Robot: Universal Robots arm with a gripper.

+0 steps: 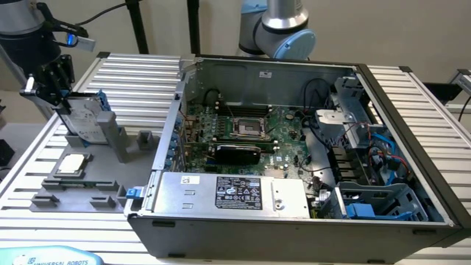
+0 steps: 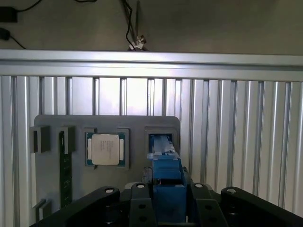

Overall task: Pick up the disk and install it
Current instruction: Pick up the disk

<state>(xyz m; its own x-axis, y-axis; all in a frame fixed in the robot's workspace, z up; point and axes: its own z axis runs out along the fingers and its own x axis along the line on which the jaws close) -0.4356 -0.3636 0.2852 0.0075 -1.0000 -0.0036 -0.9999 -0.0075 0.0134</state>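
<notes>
The disk (image 1: 87,121), a silver-grey drive with a white label and blue rails, stands on edge at the exterior view's far left, its lower end at the slot of the grey fixture (image 1: 81,185). My black gripper (image 1: 65,99) reaches down onto its upper end. In the wrist view, the disk's blue rail (image 2: 165,170) runs from between my fingers (image 2: 140,203) to the fixture's slot (image 2: 161,139). The gripper (image 2: 166,201) is shut on the disk, one finger on each side.
An open computer case (image 1: 412,143) lies to the exterior view's right of the fixture, with a motherboard (image 1: 243,127), a silver box with a black label (image 1: 235,192) and a blue-grey drive cage (image 1: 375,203). A small square chip (image 2: 105,149) sits on the fixture. The table is ribbed aluminium (image 2: 236,132).
</notes>
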